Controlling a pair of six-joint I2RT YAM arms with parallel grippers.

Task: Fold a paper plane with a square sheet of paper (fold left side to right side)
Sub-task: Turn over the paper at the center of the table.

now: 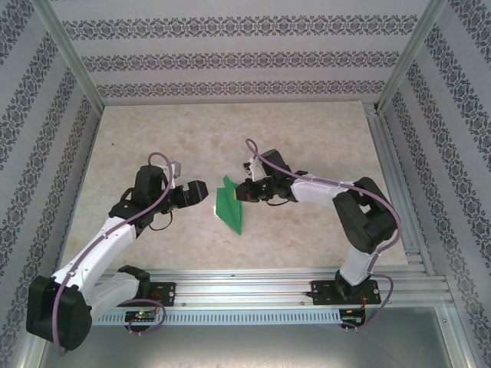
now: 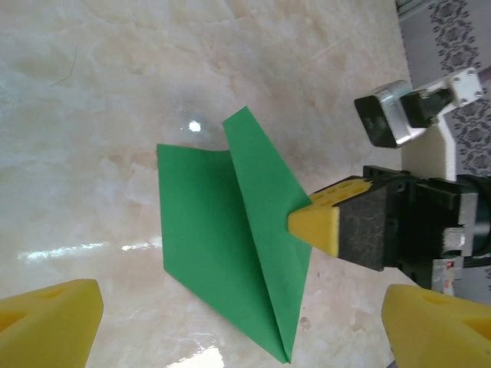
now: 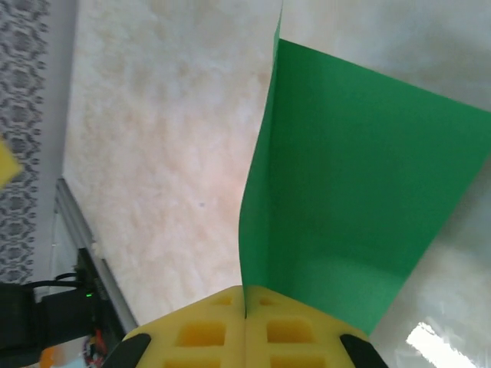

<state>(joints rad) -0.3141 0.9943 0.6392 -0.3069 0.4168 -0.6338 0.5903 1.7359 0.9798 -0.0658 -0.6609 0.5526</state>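
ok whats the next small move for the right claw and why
Probably swing the right claw over the crease, laying its flap flat: it's shut on the raised edge of the green paper, while the left claw is open, clear of it.

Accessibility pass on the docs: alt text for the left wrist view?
The right gripper pinches an edge of a folded green paper lying on a marble-look table. The left gripper is open, its yellow fingertips at the bottom corners.

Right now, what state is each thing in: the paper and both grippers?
Green paper: folded to a pointed shape, lying on the table, one edge pinched.
Right gripper: shut on the paper's edge.
Left gripper: open, apart from the paper.
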